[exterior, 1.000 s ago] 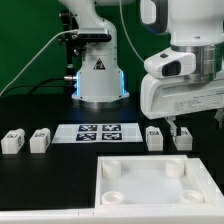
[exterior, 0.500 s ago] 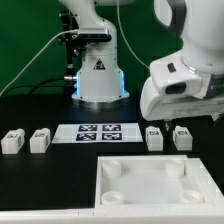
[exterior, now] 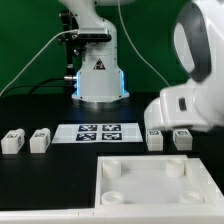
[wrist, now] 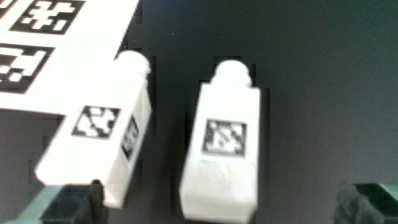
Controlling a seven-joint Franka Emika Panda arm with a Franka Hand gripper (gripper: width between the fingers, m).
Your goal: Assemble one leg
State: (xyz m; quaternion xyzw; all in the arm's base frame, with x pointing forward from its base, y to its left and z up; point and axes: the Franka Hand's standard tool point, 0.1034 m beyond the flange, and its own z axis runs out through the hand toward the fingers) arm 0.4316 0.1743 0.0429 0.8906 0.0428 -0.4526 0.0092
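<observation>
At the right edge of the exterior view, just above the panel (exterior: 145, 186), I hang low over two legs on the black table (exterior: 50, 170). My gripper (wrist: 222, 204) is spread wide and grips nothing. The leg (exterior: 182, 138) I want, the outer one, lies flat and centred between my fingertips (wrist: 71, 204). The neighbouring leg (wrist: 111, 130) lies just beside it, toward the marker board (exterior: 97, 131). I judge this the approach to the grasp. Next I must descend straight, keep clear of the neighbour, then close.
</observation>
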